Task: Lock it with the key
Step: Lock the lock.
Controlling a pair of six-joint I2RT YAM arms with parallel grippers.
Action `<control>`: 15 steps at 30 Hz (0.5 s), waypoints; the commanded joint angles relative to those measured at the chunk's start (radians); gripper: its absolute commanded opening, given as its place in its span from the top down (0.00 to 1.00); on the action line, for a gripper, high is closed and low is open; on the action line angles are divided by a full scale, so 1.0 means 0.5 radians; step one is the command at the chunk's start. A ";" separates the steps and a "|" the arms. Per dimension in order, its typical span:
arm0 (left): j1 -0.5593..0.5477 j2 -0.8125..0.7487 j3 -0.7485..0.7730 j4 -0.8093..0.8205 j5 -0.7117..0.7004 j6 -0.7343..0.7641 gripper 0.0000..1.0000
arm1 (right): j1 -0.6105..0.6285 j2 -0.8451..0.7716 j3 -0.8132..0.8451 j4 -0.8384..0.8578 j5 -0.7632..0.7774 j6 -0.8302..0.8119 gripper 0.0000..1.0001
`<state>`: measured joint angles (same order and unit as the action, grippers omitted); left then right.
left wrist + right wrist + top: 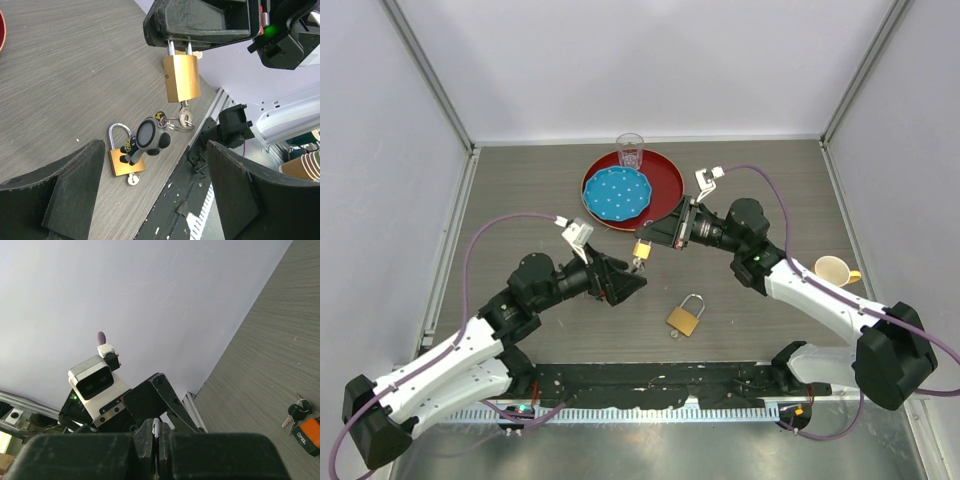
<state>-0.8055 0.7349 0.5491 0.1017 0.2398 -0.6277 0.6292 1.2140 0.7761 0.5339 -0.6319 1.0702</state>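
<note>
My right gripper (652, 237) is shut on the steel shackle of a brass padlock (642, 249) and holds it above the table. In the left wrist view this padlock (181, 77) hangs body down, with a key (185, 114) in its underside and a ring carrying a grey-black figure charm (147, 140). My left gripper (632, 285) is open and empty just below and left of it; its fingers (75, 192) stand wide apart. In the right wrist view only a sliver of shackle (156, 426) shows between the shut fingers. A second brass padlock (686, 318) lies on the table.
A red tray (665, 180) holds a blue plate (618, 193), with a clear glass (630, 151) at its back. A cream cup (834, 270) stands at the right. Loose keys (295, 412) with an orange tag (310, 432) lie on the table.
</note>
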 commanded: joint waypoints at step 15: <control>-0.027 0.126 -0.083 0.275 0.085 -0.085 0.76 | -0.010 0.029 0.012 0.304 -0.086 0.072 0.98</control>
<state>-0.8143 0.8143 0.5167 0.1772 0.2626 -0.6598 0.6292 1.2331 0.7750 0.6106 -0.6605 1.1034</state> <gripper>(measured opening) 0.355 0.076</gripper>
